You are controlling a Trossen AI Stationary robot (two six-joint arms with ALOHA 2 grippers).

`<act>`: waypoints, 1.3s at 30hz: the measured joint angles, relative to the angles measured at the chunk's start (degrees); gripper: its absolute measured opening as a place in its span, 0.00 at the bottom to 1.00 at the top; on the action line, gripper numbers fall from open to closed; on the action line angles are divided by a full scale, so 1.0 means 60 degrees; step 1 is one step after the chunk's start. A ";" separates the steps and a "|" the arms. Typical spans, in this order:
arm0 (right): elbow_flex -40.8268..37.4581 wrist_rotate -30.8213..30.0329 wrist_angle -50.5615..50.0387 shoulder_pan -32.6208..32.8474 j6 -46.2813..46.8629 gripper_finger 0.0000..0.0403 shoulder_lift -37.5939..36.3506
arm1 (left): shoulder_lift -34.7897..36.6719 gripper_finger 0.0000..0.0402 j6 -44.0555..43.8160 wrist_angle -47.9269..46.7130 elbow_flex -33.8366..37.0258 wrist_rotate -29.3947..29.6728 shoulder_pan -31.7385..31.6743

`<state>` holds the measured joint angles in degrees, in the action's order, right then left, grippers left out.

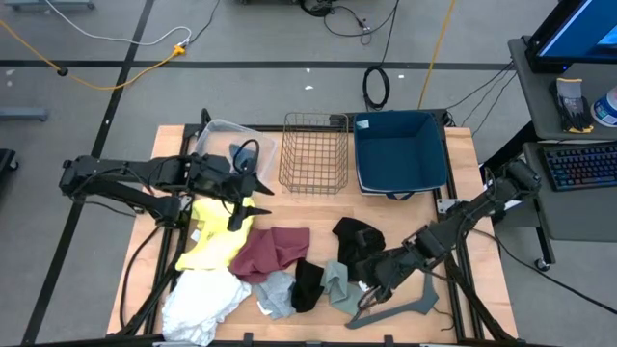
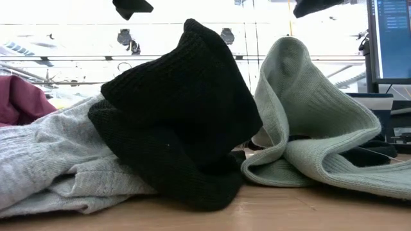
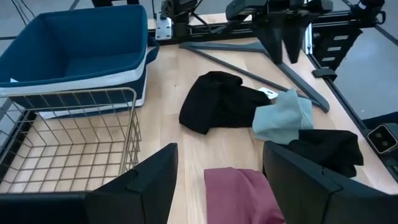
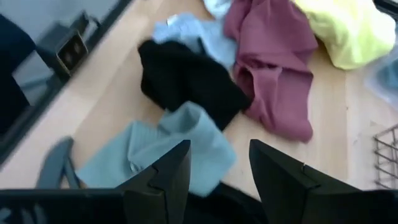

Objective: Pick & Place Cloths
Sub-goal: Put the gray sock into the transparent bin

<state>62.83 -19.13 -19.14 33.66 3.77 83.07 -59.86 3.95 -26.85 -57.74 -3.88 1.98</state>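
Observation:
Several cloths lie loose on the wooden table: yellow (image 1: 217,236), white (image 1: 198,304), maroon (image 1: 275,253), light grey (image 1: 275,294), black (image 1: 308,284), grey-blue (image 1: 339,284) and a second black one (image 1: 357,241). My left gripper (image 1: 258,200) hovers open above the yellow and maroon cloths; the maroon cloth (image 3: 239,196) shows below the gap between its fingers (image 3: 217,180). My right gripper (image 1: 371,284) hovers open over the grey-blue cloth (image 4: 168,149), next to the black one (image 4: 186,81). Neither holds anything.
A clear plastic bin (image 1: 231,140), a wire basket (image 1: 313,154) and a blue bin (image 1: 400,154) stand along the far edge. A grey hanger (image 1: 400,308) lies near the front right corner, beside my right gripper. Bare wood shows between the cloths and the containers.

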 joint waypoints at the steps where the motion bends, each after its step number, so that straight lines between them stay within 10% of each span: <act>1: 0.0000 0.0009 0.0115 -0.0055 0.0000 0.39 0.0000 | 0.0000 0.60 0.0000 0.0000 0.0000 0.0007 0.0004; 39: 0.0007 0.0711 0.1732 -0.0823 0.1543 0.39 0.2248 | -0.0002 0.60 -0.0089 -0.0062 0.0000 0.0499 -0.0004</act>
<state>62.87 -14.86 -8.75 28.73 13.03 96.56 -59.87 3.41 -27.22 -57.74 -0.89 1.96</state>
